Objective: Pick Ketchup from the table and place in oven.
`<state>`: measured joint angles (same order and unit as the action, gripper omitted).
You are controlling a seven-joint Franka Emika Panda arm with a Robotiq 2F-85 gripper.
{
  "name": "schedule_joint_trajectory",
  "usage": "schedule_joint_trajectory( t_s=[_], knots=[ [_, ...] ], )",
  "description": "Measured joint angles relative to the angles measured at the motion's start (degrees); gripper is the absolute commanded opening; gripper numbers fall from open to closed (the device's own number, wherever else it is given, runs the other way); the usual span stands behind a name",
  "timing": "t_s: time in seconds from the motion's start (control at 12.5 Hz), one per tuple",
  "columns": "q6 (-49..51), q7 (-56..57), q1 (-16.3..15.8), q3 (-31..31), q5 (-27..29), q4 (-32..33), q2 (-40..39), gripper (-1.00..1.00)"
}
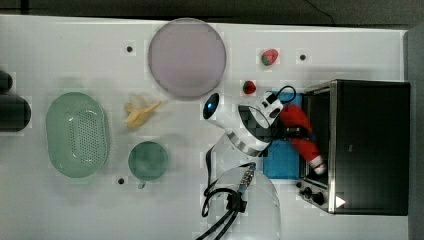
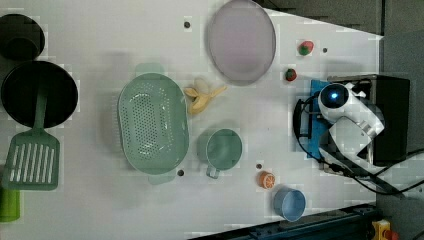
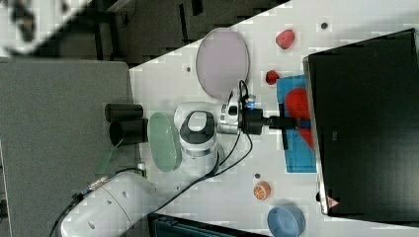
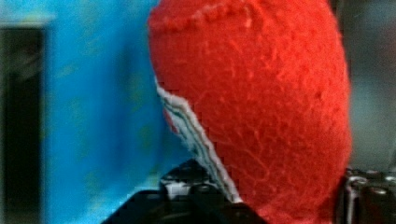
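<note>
Gripping the ketchup [image 1: 300, 131] in the tool [image 1: 296, 132], jaws closed around the red body, just at the oven [image 1: 370, 147] front above the blue mat [image 1: 281, 160]. Pickup off the worktop [image 1: 75, 45] looking done; still needing insertion and release inside.

arm [image 1: 235, 125]: white shell | black joint bands (glossy) | black cables [image 1: 217, 210]

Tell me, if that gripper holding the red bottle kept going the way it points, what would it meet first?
Probably the oven. In the right view the gripper, closed on the ketchup, points at its front. Whether it would enter the opening or strike the steel frame is unclear.
</note>
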<state>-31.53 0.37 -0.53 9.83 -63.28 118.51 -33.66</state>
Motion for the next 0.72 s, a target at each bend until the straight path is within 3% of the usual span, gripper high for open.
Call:
schedule_joint_trajectory(
  t_s=[0.16,0.4,0.72],
  knots=[
    [-0.11,-1.04,0.40,1.16,-1.45,-2.69,-0.87,0.29],
    [-0.22,-1.76,1.68,0.66,-2.46,-4.81,-1.90,0.93],
    [-0.90,-1.93,0.70,0.34,-1.57,-3.25,-1.87,1.00]
  ],
)
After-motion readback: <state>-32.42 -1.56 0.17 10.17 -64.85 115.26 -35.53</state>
